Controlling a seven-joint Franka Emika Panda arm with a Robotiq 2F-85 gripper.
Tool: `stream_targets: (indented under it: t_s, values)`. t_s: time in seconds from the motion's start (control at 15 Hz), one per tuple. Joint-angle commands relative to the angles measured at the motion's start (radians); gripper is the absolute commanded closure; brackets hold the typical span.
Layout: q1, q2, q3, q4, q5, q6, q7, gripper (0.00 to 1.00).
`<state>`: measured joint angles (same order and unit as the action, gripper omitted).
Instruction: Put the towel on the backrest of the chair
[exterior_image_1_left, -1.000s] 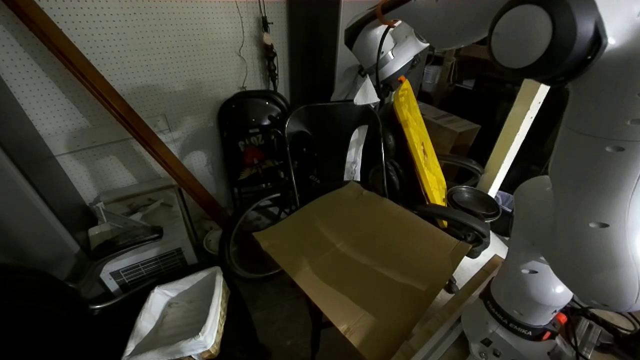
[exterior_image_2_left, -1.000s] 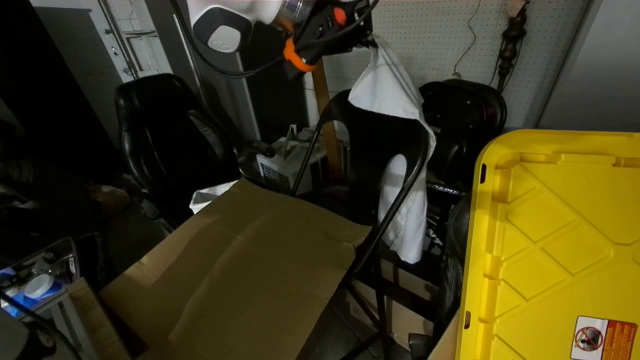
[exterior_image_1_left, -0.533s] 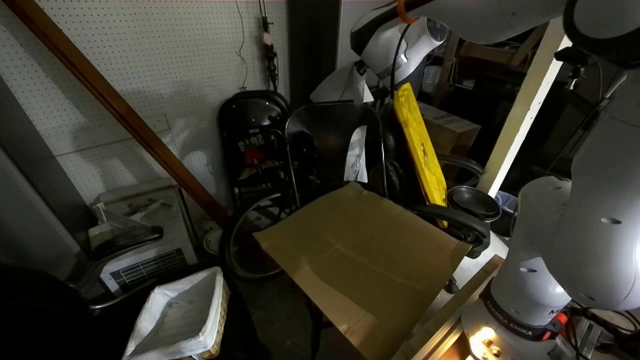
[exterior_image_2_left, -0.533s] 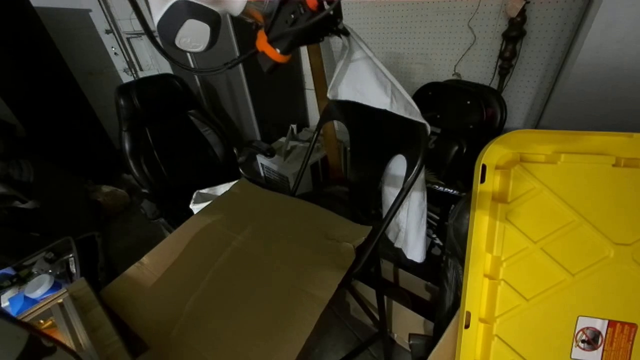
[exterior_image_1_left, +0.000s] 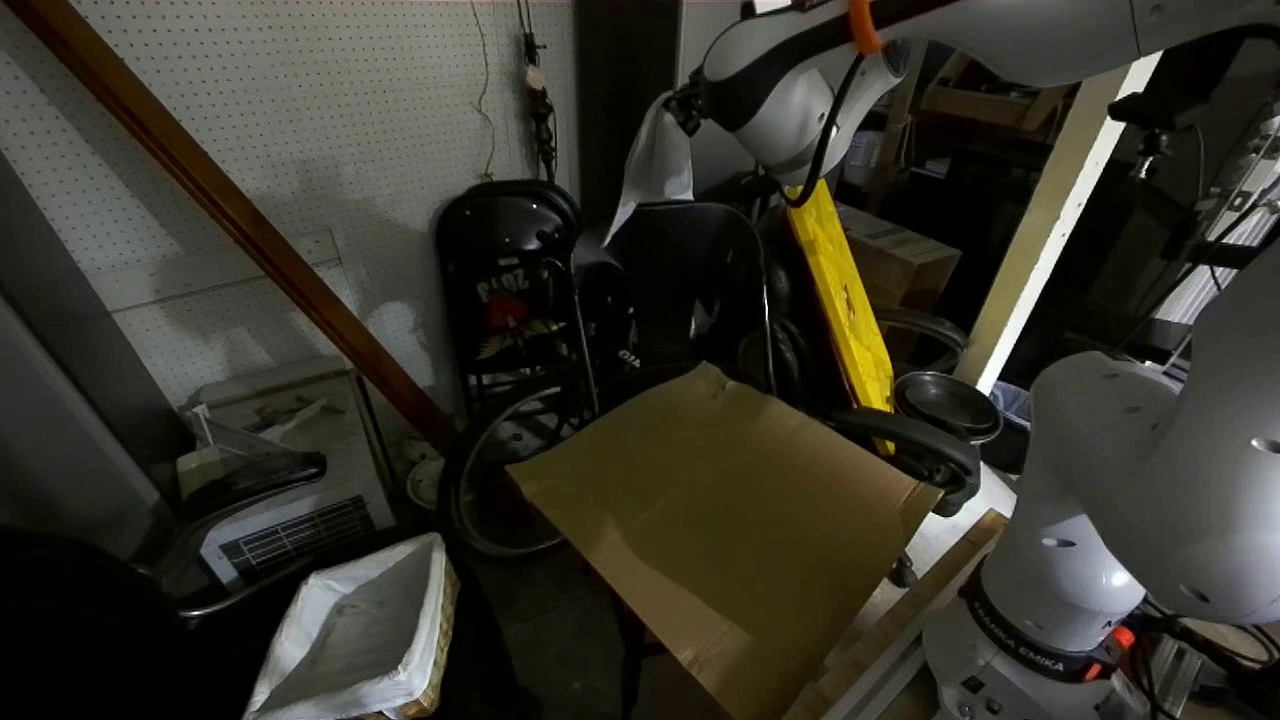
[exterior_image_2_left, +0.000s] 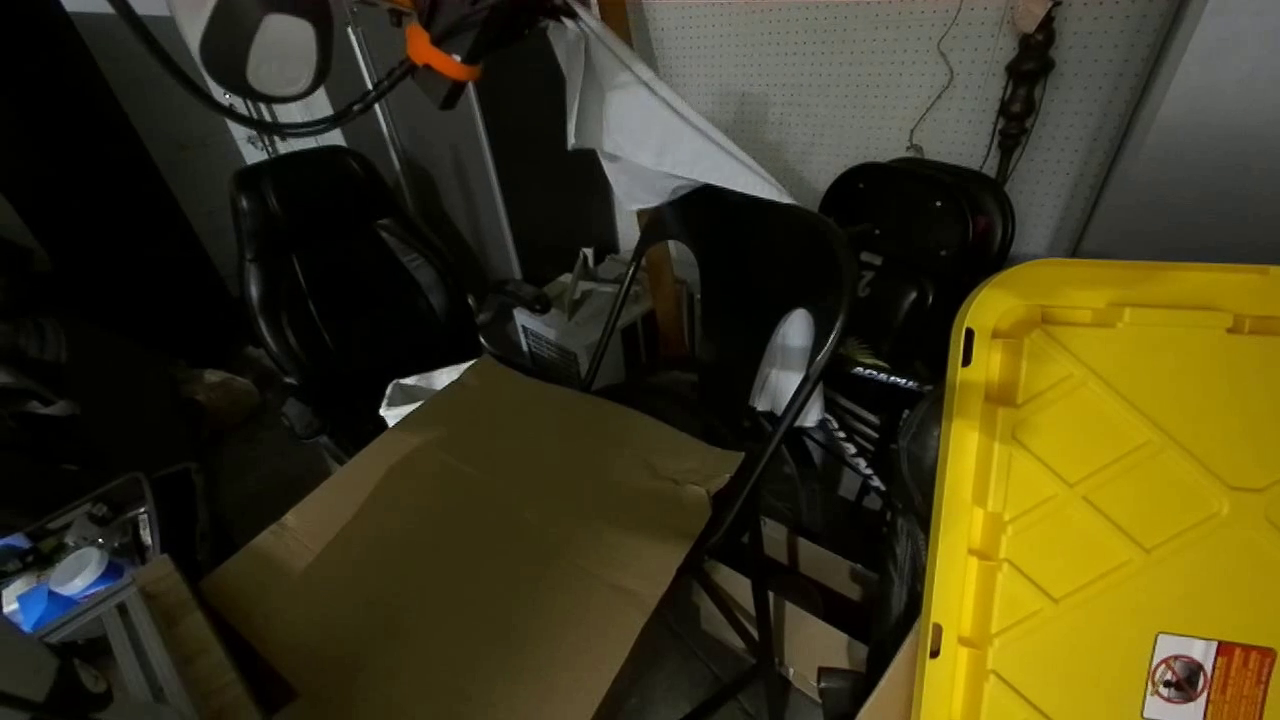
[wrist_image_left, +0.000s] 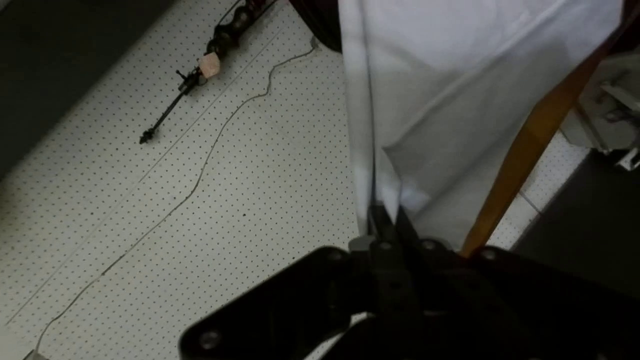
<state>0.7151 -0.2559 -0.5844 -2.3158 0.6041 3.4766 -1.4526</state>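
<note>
In an exterior view, a basket (exterior_image_1_left: 432, 630) is sitting left of the cardboard (exterior_image_1_left: 720, 530); a yellow lid (exterior_image_1_left: 845, 300) is slanting behind it.

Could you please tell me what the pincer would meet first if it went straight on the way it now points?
Past the towel it grips, the pincer would probably meet the white pegboard first, though depth is unclear.

Dim light, pegboard wall (exterior_image_1_left: 390, 110), slanting beam (exterior_image_1_left: 242, 220)
</note>
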Motion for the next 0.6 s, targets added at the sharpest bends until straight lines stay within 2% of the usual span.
stream_targets:
  t_s: [0.0,0.07,0.13,0.2,0.27,0.53]
  values:
    - [0.044,0.012,-0.111,-0.077,-0.111,0.165,0.006,1.00]
    - [0.037,0.028,-0.134,-0.081,-0.131,0.204,0.015,1.00]
    - [-0.178,0.088,0.008,-0.095,-0.233,0.207,0.141,1.00]
    - [-0.040,0.082,-0.120,-0.076,-0.124,0.215,0.008,1.00]
    - [-0.089,0.104,-0.102,-0.077,-0.120,0.198,0.003,1.00]
    - [-0.145,0.156,-0.115,-0.097,-0.092,0.154,-0.087,1.00]
